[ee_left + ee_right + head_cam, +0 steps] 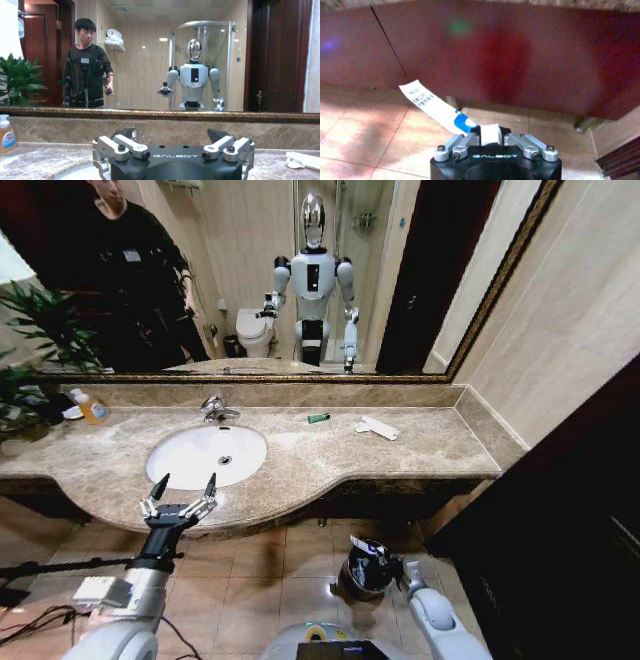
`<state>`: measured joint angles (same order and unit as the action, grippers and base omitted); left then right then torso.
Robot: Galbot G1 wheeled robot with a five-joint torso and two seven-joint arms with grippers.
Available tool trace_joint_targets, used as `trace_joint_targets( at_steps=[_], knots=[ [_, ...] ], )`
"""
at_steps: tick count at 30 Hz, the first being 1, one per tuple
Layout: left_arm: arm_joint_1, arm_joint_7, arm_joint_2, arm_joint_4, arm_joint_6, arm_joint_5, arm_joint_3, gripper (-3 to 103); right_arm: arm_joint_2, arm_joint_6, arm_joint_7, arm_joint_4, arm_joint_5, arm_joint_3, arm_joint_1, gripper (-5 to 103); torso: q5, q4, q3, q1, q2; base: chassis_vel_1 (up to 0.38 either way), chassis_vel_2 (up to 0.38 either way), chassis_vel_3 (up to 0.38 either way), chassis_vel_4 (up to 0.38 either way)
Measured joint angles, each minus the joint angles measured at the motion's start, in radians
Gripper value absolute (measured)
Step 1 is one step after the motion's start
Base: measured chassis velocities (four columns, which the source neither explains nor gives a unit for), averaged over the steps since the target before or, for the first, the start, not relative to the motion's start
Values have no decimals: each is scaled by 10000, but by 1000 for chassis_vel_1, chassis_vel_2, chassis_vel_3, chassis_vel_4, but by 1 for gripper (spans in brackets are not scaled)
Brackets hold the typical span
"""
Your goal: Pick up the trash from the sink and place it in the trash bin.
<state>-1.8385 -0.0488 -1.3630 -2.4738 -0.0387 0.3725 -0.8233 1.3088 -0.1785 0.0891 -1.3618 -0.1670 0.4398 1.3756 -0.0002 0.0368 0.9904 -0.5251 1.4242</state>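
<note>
Clamped between the fingers of the right hand [490, 135], a flat white packet [431, 105] with blue print is held low over the trash bin [368, 571] on the floor, presumably for release into it. More trash, a white packet [378, 427] and a small green piece [318, 418], lies on the desk [420, 445] beside the sink [207, 455]. Fingers spread wide, the left hand [184, 486] hovers at the basin's near rim.

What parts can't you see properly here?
- Trash bin, head view: inside partly hidden by the right gripper and its packet.
- Packet print, right wrist view: too blurred to read.
- Sink, left wrist view: mostly hidden by the left gripper.
- Green piece, head view: too small to identify.
</note>
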Motion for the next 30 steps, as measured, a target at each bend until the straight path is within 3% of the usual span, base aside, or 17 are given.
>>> trace_joint_targets(
  at_steps=[3,12,14,17,18,23,30],
  knots=[
    [0,0,0,0,0,0,0,100,159,212,-5,379,397,17,-170,18,0,-1,0,0,0,0,0,0,0],
    [0,0,0,0,0,0,0,100,496,1181,-261,1345,1156,69,-681,54,1,0,0,0,0,0,0,0,0],
    [0,0,0,0,0,0,0,100,504,1235,-278,1408,1162,71,-717,54,0,0,0,0,0,0,0,0,0],
    [0,0,0,0,0,0,0,100,519,1333,-317,1575,1151,77,-802,71,1,0,0,0,0,0,0,0,0],
    [0,0,0,0,0,0,0,100,519,1333,-317,1575,1151,77,-802,71,1,0,0,0,0,0,0,0,0],
    [0,0,0,0,0,0,0,100,517,1367,-316,1683,1063,88,-825,93,1,0,0,0,0,0,0,0,0],
    [-1,0,1,0,0,0,0,100,581,1324,-308,1765,931,98,-848,100,2,0,0,0,0,0,0,0,0]
  ],
)
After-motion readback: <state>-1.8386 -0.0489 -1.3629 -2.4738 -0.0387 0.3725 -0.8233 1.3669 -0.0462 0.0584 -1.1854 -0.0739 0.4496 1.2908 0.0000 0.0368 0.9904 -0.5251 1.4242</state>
